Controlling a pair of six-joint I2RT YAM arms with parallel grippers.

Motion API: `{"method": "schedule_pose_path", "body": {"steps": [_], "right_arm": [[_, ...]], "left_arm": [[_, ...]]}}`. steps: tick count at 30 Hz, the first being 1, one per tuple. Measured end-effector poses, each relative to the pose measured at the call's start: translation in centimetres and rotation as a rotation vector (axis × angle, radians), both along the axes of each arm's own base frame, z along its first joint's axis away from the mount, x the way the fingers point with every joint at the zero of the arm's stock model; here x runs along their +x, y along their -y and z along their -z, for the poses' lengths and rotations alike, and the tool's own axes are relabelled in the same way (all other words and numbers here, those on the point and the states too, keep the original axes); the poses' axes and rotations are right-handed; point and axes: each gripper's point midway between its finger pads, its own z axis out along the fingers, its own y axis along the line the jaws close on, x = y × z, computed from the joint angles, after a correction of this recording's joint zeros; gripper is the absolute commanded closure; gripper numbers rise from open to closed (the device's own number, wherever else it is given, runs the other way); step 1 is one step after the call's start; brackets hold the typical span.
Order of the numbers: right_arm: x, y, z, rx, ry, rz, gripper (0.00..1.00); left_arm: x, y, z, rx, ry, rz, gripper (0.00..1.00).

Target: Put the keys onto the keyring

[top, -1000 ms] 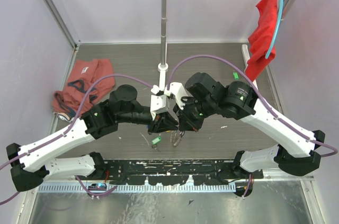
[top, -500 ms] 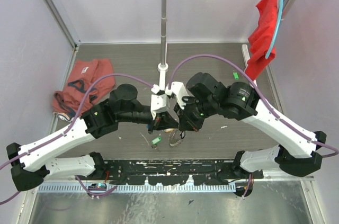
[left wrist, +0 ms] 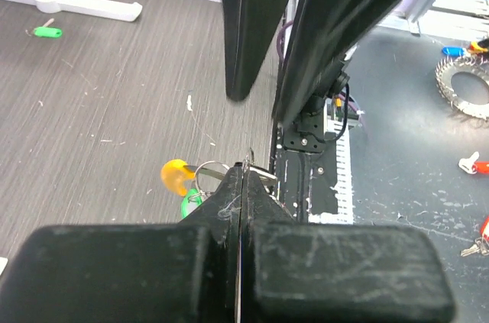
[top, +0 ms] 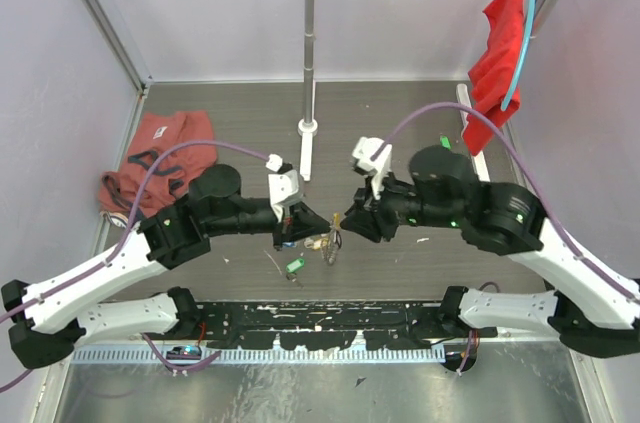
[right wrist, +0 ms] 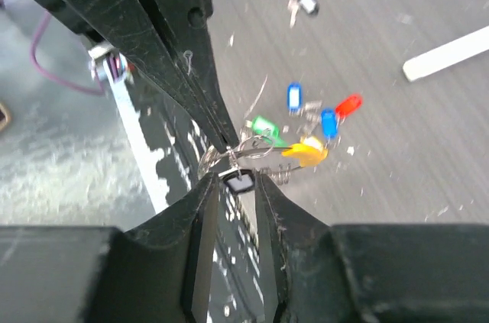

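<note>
Left gripper point(left wrist: 243, 176) clamps silvery wire keyring point(left wrist: 208, 173); right gripper point(right wrist: 237, 189) narrowly parted around black tag point(right wrist: 239, 182); oblong plastic: two blue tags point(right wrist: 294, 96), one red tag point(right wrist: 349, 104), one green tag point(right wrist: 263, 126).

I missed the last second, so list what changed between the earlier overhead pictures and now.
Both wrists swung level and drew apart, the left gripper going left, the right gripper right. The left is shut on the keyring hanging between them; the right's jaws flank a black-tagged key, grip unclear. The loose green key and the crumpled red cloth stayed put.
</note>
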Motion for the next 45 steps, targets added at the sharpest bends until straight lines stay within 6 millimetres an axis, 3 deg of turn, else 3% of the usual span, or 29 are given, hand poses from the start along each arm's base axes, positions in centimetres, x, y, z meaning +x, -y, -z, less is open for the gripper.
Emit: {"method": "schedule_pose_path", "body": {"steps": [5, 12, 19, 28, 32, 39, 45], "right_arm": [[0.6, 0.4, -2.7, 0.214, 0.078, 0.079, 0.67], [0.7, -0.8, -2.8, 0.412, 0.045, 0.115, 0.66], [0.7, -2.1, -3.2, 0.529, 0.001, 0.115, 0.66], [0.7, -0.9, -4.8, 0.722, -0.023, 0.18, 0.64], [0.6, -0.9, -6.4, 0.806, -0.034, 0.176, 0.65], [0.8, -2.1, -6.9, 0.834, -0.052, 0.153, 0.66], [0.1, -3.2, -5.9, 0.777, -0.021, 0.072, 0.67]], "left_arm": [[-0.1, -1.2, -0.9, -0.089, -0.015, -0.057, 1.0], [0.2, -2.0, -2.2, -0.231, -0.051, -0.127, 1.0], [0.4, -3.1, -4.9, -0.382, -0.06, -0.176, 1.0], [0.4, -3.8, -7.1, -0.496, -0.069, -0.198, 1.0], [0.4, -3.8, -7.5, -0.512, -0.071, -0.196, 1.0], [0.5, -3.6, -7.5, -0.516, -0.078, -0.195, 1.0], [0.4, -3.7, -8.4, -0.55, -0.086, -0.188, 1.0]]}}
